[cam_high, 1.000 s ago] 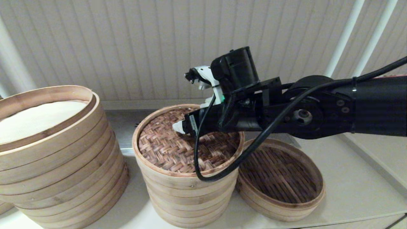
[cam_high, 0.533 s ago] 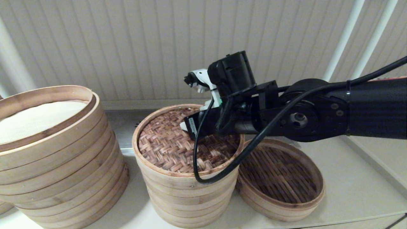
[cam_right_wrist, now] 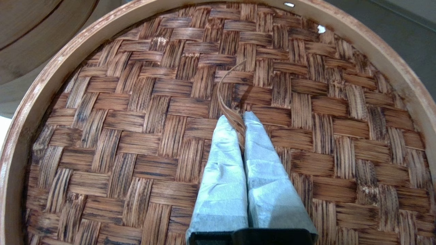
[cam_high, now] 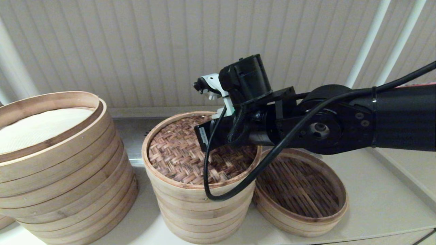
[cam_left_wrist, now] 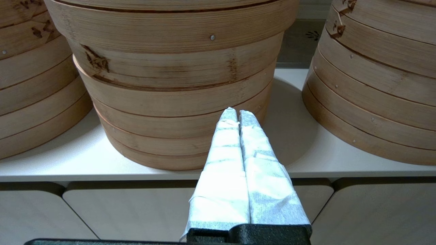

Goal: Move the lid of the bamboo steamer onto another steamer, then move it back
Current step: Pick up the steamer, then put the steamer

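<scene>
The bamboo steamer lid [cam_high: 177, 160], dark herringbone weave inside a pale band, lies on top of the medium stack of pale tiers [cam_high: 201, 207]; its liner is hidden under the lid. My right gripper [cam_right_wrist: 238, 119] is over the lid's middle, shut on the thin bamboo handle loop [cam_right_wrist: 226, 85] that arches up from the weave [cam_right_wrist: 136, 119]. In the head view the fingertips are hidden behind the black wrist [cam_high: 238, 131]. My left gripper [cam_left_wrist: 237, 114] is shut on nothing, parked low in front of the counter edge, and does not show in the head view.
A wide stack [cam_high: 61, 177] with a plain white cloth [cam_high: 37, 126] stands to the left. A low basket with a dark slatted floor [cam_high: 299, 190] sits right of the medium stack, touching it. A ribbed wall runs behind. The black cable [cam_high: 218, 194] loops over the lid's front rim.
My right wrist has edged a little left over the lid, and its white fingertips have gone out of sight behind it. The lid has not moved on the stack.
</scene>
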